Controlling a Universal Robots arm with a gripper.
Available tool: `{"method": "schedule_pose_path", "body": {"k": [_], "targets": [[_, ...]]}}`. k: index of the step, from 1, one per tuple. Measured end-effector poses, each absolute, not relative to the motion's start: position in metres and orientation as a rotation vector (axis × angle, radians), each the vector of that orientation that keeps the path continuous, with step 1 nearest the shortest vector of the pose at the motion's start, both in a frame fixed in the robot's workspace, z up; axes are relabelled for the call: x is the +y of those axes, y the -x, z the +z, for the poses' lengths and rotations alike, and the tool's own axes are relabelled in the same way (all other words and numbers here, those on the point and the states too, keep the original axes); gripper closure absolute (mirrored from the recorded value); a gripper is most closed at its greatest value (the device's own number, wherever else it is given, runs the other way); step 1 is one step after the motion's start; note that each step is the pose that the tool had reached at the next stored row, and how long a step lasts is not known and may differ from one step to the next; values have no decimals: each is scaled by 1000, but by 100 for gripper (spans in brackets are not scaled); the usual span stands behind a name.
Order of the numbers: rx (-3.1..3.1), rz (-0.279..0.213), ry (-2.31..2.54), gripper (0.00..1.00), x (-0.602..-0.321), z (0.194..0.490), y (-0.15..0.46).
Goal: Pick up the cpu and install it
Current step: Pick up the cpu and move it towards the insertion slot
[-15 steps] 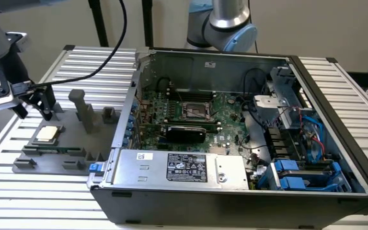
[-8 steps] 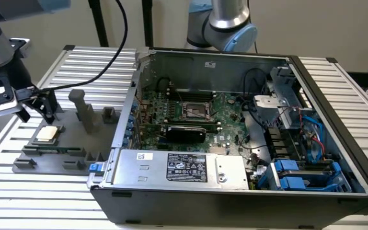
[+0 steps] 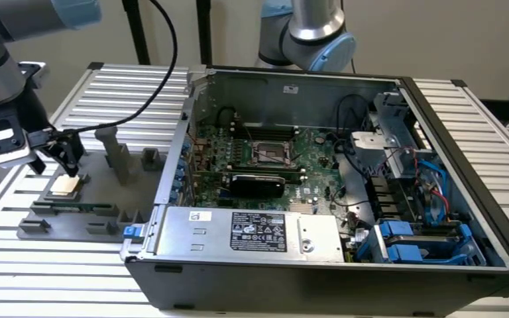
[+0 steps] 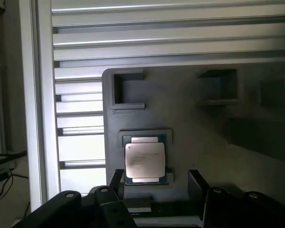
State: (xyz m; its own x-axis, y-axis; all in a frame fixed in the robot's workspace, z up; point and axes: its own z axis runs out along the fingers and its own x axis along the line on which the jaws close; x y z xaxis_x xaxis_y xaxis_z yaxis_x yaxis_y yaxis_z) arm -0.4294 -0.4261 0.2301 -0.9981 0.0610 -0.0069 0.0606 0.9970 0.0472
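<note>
End effector (image 3: 57, 167) hangs released, jaws spread wide, right over the cpu (image 3: 65, 185), which sits in its pocket on the grey fixture (image 3: 104, 199) near the surface's (image 3: 24, 265) edge at the exterior view's left. I'd drop straight down, keep one of the fingers (image 4: 197, 183) either side of the chip, and pinch gently so it doesn't tilt. The cpu lies flat, silvery lid up, and looks basically square, so no real long axis, sides parallel to the pocket.
</note>
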Motion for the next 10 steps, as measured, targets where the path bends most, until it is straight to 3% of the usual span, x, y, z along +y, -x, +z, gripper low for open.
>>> {"method": "schedule_pose_path", "body": {"k": [10], "targets": [[3131,73,-95,35,-426,212,429]]}}
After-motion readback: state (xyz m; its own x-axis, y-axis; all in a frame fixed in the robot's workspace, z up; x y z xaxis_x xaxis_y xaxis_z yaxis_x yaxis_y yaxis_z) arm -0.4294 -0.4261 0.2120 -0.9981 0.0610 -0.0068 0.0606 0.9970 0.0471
